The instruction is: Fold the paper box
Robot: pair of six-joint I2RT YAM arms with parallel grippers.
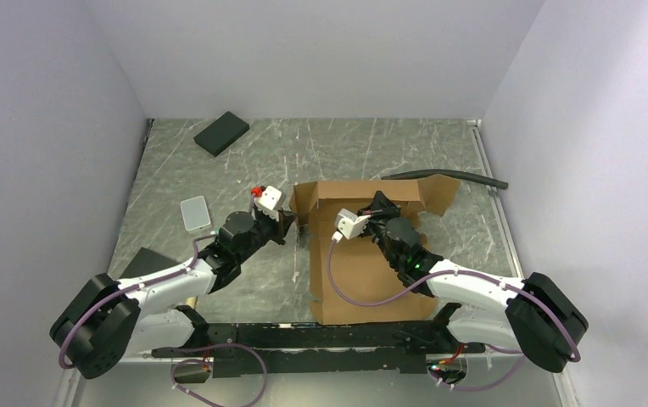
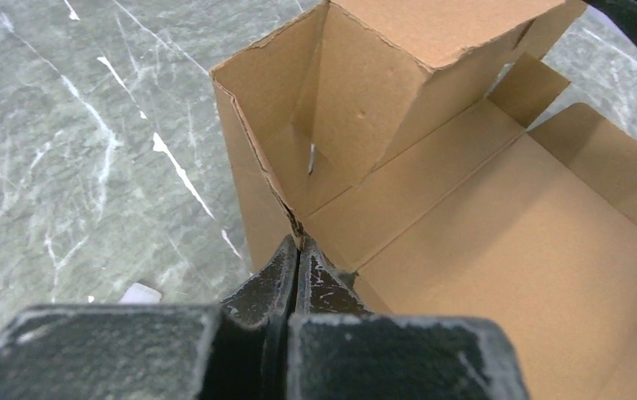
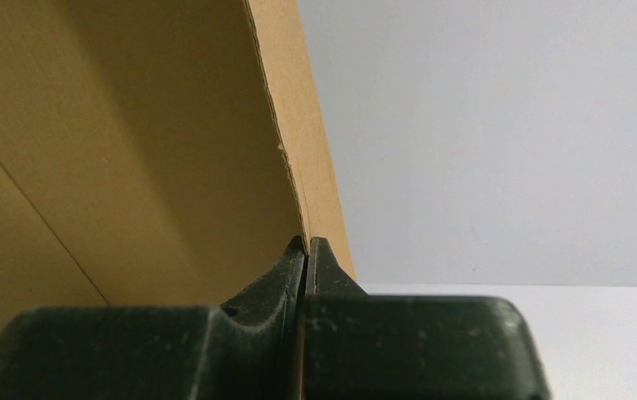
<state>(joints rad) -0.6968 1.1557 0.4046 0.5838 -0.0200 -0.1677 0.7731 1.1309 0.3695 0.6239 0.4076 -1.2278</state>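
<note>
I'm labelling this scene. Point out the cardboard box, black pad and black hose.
cardboard box (image 1: pixel 363 271), top view, on its flat floor panel.
black pad (image 1: pixel 221 133), top view, middle of its top face.
black hose (image 1: pixel 477 177), top view, midway along it.

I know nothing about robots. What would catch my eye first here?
The brown paper box, half-folded in the middle of the marbled table, draws the eye first. It is pinched twice: the left fingers shut on its left wall, the right fingers on a raised flap. A black pad lies at the far left.

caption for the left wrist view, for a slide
Left gripper pinching the upright side wall of the paper box
</note>
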